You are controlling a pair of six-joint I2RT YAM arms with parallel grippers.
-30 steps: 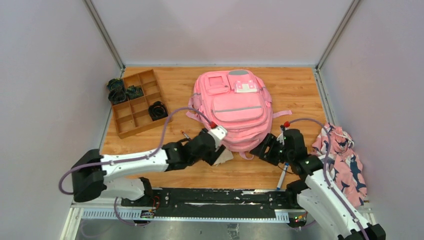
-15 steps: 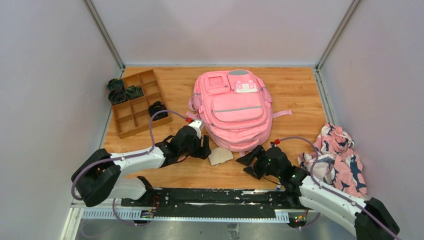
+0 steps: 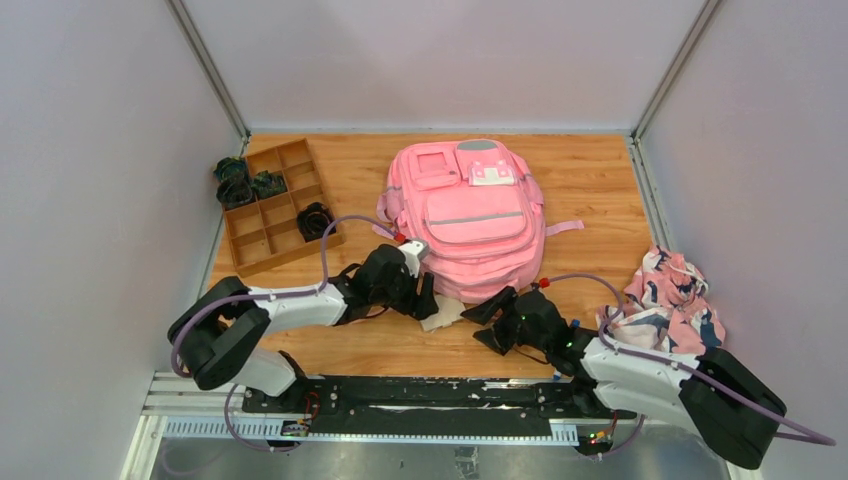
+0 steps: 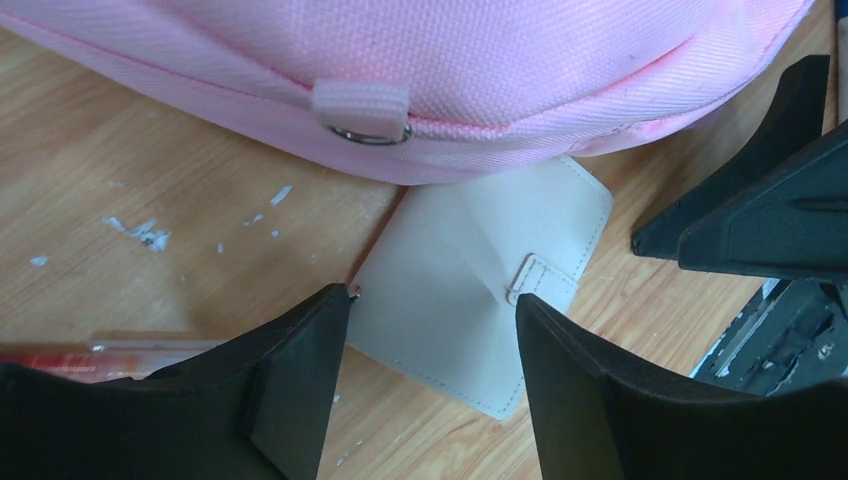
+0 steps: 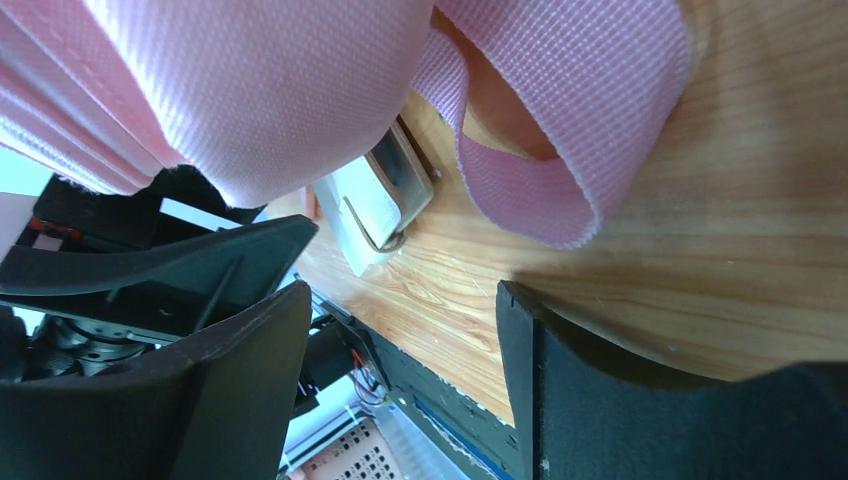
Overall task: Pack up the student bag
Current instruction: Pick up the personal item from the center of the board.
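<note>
The student bag (image 3: pixel 470 215) lies flat mid-table, pink with grey trim. A cream wallet (image 3: pixel 445 316) rests on the wood at its near edge, partly tucked under it. My left gripper (image 3: pixel 427 300) is open just left of the wallet, low over the table. In the left wrist view the wallet (image 4: pixel 470 300) lies just ahead of the open left gripper (image 4: pixel 430 360), below the bag's seam (image 4: pixel 480 70). My right gripper (image 3: pixel 488 322) is open on the wallet's right. In the right wrist view the wallet (image 5: pixel 375 205) sits under the bag (image 5: pixel 250 90) beside a pink strap (image 5: pixel 560 130), ahead of the empty right gripper (image 5: pixel 400 370).
A wooden divided tray (image 3: pixel 252 255) with dark coiled items stands at the back left. A pink-and-navy floral cloth (image 3: pixel 672 300) is bunched at the right edge. A red pen (image 4: pixel 120 348) lies by my left finger. The table's near edge and rail run close behind both grippers.
The left gripper pulled back left off the wallet, then came right again to its edge. The right arm swung down and left, now low beside the wallet. Both stay open.
</note>
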